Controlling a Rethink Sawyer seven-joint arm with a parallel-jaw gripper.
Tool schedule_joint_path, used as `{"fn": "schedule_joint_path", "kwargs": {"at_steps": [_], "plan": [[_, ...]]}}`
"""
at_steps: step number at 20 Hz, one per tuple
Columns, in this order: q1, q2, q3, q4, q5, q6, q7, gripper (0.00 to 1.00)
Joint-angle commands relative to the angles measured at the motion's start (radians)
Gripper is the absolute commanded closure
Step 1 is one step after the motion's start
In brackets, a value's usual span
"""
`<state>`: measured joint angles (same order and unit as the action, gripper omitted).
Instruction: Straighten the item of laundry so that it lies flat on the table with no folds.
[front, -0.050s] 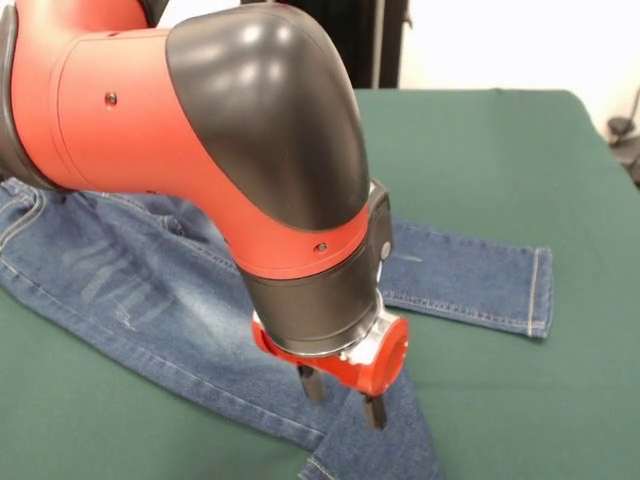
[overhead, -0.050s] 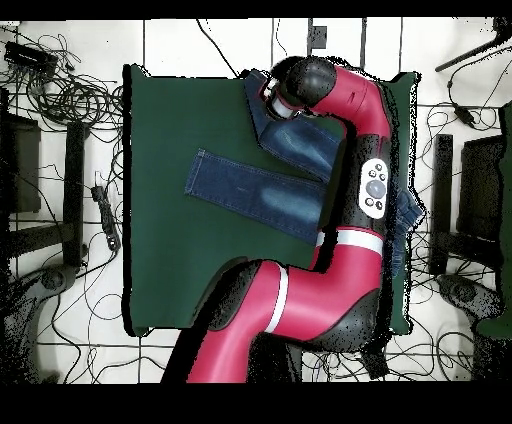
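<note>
The item of laundry, a pair of blue jeans (front, -0.050s: 140, 290), lies on the green table (front, -0.050s: 500, 150). One leg runs right to a hemmed cuff (front, -0.050s: 538, 292). The other leg bends toward the near edge and passes out of the picture under my gripper (front, -0.050s: 343, 397). The gripper is open, its two short dark fingers (front, -0.050s: 312, 383) spread just above the denim with nothing between them. The waist end shows past the arm. In the overhead view the jeans (overhead, -0.050s: 250, 190) are splayed, with one leg (overhead, -0.050s: 300, 145) angled to the table's (overhead, -0.050s: 160, 250) top edge, where the arm's wrist covers the gripper.
My red and black arm (overhead, -0.050s: 340, 250) sweeps over the right side of the table and over part of the jeans. Cables (overhead, -0.050s: 70, 90) and dark stands lie on the floor around the table. A dark object (front, -0.050s: 625, 130) sits beyond the table's right edge.
</note>
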<state>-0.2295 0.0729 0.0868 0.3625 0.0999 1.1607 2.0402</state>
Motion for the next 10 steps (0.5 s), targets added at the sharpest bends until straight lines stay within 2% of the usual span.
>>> {"fn": "schedule_joint_path", "kwargs": {"at_steps": [1,5,10], "plan": [[0.025,0.021,0.087,0.205,0.004,-0.077,-0.039,0.00],[0.021,0.025,0.117,0.208,0.038,-0.075,-0.017,0.00],[0.020,0.010,0.156,0.243,0.115,-0.084,0.072,0.00]]}}
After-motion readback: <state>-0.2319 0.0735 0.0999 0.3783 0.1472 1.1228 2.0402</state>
